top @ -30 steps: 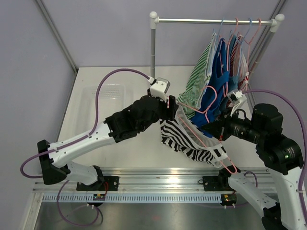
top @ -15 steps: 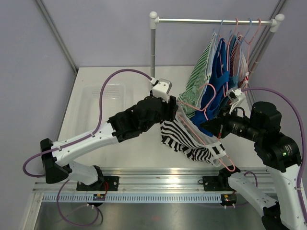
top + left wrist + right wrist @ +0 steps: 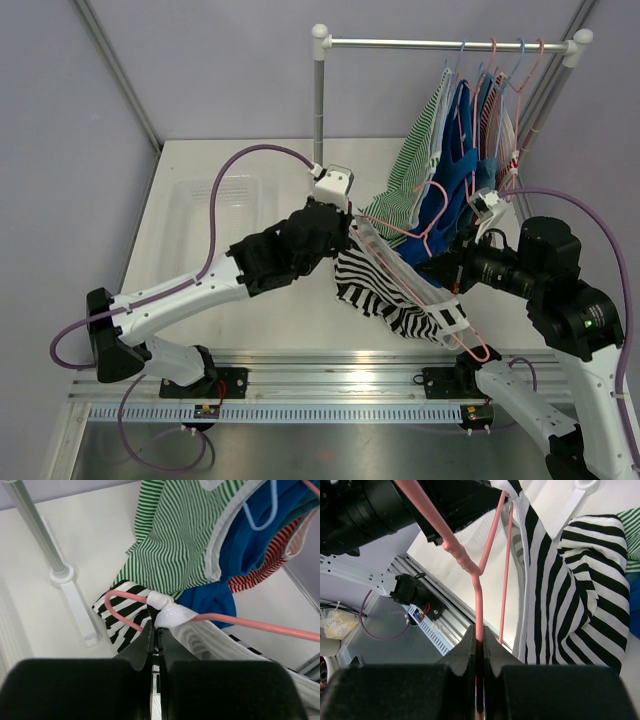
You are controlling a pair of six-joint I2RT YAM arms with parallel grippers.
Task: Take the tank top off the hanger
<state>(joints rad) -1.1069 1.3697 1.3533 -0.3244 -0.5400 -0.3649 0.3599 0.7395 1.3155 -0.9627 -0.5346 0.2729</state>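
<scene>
Gripping item one, the left gripper sits at the centre of the overhead view, clenched on the white strap of the black-and-white striped tank top, which hangs toward its 5 o'clock above the table. Over the last second the strap has gone from a sagging curve to a taut band along the pink hanger. The right arm has edged toward 9 o'clock, so the strap is likely being worked toward the hanger's end but is not yet free. Right gripper, at 3 o'clock: clamped on the hanger wire. Clothes rail, at 1 o'clock, carries a green striped top and a blue top. Only the left wrist view shows the strap still looped round the hanger's bend, at 12 o'clock just beyond the closed fingers. Only the right wrist view shows the right jaws pinching the hanger's shoulder wire. Neither contact is legible from overhead.
</scene>
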